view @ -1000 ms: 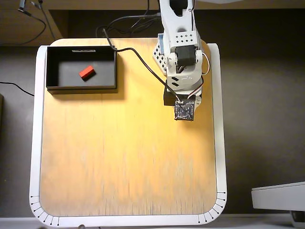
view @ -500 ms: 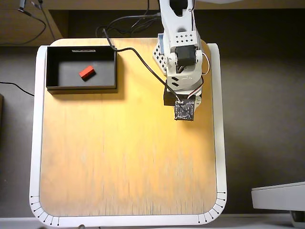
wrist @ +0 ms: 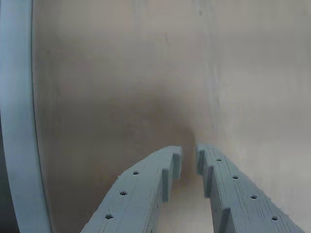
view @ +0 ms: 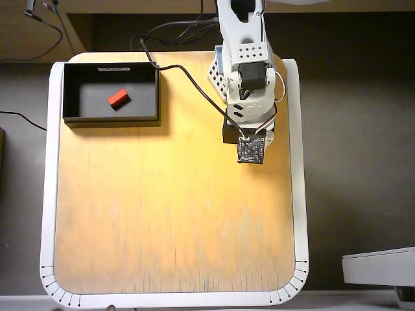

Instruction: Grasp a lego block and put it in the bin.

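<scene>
Red block lies in the black bin; the arm's gripper holds nothing.

In the overhead view the lego block (view: 118, 98) rests on the dark floor of the bin (view: 66, 94), a little right of its middle, and the bin sits at the far left corner of the wooden table (view: 168, 214), with a small white label on its far rim. The arm (view: 245, 78) reaches in from the far edge, over the right part of the table, well apart from the bin. In the wrist view the gripper (wrist: 188, 156) hangs over bare wood, its two grey fingers (wrist: 146, 189) parted by a narrow gap with nothing between them; the table's pale rim runs along the left edge of that view.
</scene>
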Robot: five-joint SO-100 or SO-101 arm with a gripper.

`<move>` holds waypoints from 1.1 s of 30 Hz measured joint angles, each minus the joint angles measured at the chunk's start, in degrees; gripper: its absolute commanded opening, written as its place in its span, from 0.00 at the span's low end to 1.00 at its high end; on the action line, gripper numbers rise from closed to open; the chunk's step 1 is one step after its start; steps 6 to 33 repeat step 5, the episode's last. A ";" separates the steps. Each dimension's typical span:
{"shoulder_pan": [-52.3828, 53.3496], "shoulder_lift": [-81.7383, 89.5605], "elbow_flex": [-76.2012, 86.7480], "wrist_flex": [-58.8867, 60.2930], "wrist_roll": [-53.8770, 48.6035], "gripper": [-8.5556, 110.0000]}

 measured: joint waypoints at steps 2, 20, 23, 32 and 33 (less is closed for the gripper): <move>0.00 0.00 0.00 0.00 0.00 0.08; 0.00 0.00 0.00 0.00 0.00 0.08; 0.00 0.00 0.00 0.00 0.00 0.08; 0.00 0.00 0.00 0.00 0.00 0.08; 0.00 0.00 0.00 0.00 0.00 0.08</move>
